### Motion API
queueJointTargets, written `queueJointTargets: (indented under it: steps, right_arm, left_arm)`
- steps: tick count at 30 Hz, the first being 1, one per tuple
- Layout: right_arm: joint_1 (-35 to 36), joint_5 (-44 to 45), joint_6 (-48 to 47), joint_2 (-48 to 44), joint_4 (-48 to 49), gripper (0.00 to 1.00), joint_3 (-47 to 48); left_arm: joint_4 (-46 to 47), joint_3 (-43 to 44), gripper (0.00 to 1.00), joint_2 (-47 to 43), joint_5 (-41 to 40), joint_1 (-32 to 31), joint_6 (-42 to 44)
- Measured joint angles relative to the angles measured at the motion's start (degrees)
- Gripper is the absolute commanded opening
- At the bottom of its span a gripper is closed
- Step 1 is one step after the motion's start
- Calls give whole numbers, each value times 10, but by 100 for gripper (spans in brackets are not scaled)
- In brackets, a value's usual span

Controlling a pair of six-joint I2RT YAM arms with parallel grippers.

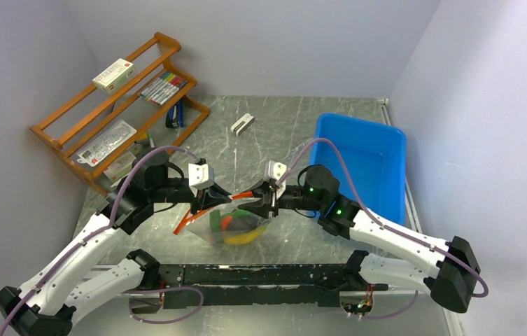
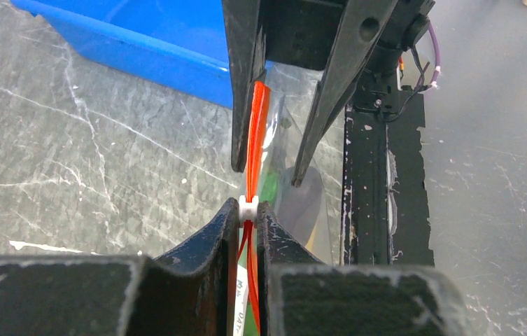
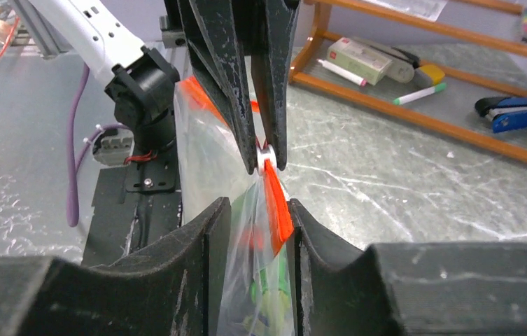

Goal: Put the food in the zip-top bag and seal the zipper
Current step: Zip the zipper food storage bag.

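Nearest, just past the black mounting rail [image 1: 267, 274]: clear, crinkly plastic zip-top bag [image 3: 204, 168], slung between both arms, belly low over the grey marbled tabletop [image 1: 274, 133]; touching it or not, impossible to say. Inside, the toy food [image 1: 241, 234]: yellow, green and red-orange pieces showing, the rest too blurred to sort. Along the mouth, the thin red-orange zipper strip [image 2: 255, 126], stretched edge-up between the two wrists.

Left gripper [image 2: 247, 205] pinched tight on the small white slider [image 2: 248, 208] riding that strip. Right gripper [image 3: 257, 206] with jaws apart, straddling the bag's top, strip close against one finger, no squeeze.

Judged: loading done, sealing in hand; how much of the track is already shut, hard to tell.

For a clean seal:
- Close the right fingers squarely on the orange band, not on the loose film below.
- Hold that end fixed and level.
- Draw the slider straight along the track to its stop, wrists in one line, strip taut and untwisted.
- Avoid lifting higher: risk of the film slipping from a light pinch under the load.

Farther back, well apart: blue plastic bin [image 1: 365, 157]; across the table from it, at the left, slatted wooden rack [image 1: 162, 43].
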Motion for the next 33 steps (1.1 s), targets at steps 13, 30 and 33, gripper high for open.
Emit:
queueJointTargets:
  steps: [13,30,33]
  right_arm:
    - [0,8,13,14,7,0,2]
    - [2,109,-3,-96,-6,0,-31]
    - [1,121,-9,-103,-14,0,-31]
  left_arm:
    - [2,-1,7,-4,0,0,0]
    - [-25,19,7,-10,-19,0,31]
    - [-38,24,7,-11,-27,0,38]
